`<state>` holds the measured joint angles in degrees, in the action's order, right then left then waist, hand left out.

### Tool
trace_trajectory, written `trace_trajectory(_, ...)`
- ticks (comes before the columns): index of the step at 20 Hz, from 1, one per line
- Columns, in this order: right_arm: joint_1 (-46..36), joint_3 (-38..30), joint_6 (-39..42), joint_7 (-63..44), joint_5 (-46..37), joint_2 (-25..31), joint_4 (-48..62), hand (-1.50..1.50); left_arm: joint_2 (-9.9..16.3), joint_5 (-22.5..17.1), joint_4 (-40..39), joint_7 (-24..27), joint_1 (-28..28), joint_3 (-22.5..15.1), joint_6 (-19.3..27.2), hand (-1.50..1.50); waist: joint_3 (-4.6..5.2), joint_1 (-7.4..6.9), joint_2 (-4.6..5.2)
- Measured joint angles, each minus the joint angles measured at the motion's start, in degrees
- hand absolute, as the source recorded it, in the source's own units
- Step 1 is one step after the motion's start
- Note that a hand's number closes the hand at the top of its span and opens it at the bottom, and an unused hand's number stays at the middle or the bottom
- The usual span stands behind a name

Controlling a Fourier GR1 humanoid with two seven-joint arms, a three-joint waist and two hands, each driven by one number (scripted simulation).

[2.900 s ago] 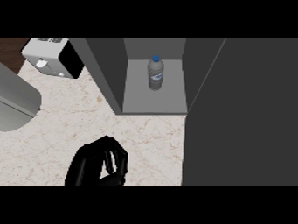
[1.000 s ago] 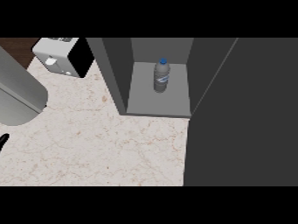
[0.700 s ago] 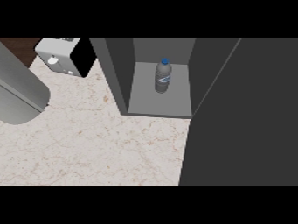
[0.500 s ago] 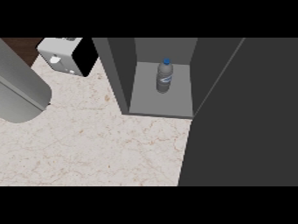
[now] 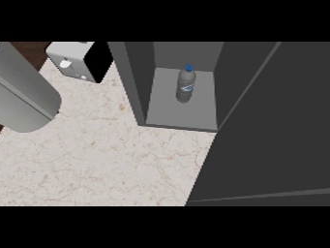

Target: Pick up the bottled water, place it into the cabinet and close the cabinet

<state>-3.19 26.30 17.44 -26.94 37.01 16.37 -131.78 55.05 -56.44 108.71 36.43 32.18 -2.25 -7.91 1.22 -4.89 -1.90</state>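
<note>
head view: the bottle [image 5: 185, 85], blue cap up, stands upright on the shelf inside the open cabinet [image 5: 178, 114]. the dark cabinet door [image 5: 281, 131] fills the right side. a toaster [image 5: 78, 60] sits on the marble counter [image 5: 89, 160] at upper left, near a grey cylindrical object. neither hand shows, so finger state cannot be told.

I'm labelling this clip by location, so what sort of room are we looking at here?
Most likely a kitchen: a beige marbled stone counter, a dark grey open cabinet with a clear blue-capped water bottle standing inside, and a white and black toaster-like appliance at the back.
</note>
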Motion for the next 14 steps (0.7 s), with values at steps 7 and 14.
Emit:
trace_trajectory(7,-14.3,5.2,-10.9,-7.4,-7.2,-9.4,5.1,1.50,1.3,-1.0,-1.1,0.9,2.0,2.5,-4.5,-1.50,-0.25,-1.64,0.66)
trace_trajectory(14,-34.5,10.1,-17.6,-12.2,0.1,-15.0,16.8,1.50,2.1,-2.2,-3.0,2.1,4.0,5.9,-9.5,-1.50,-0.72,-2.70,1.66)
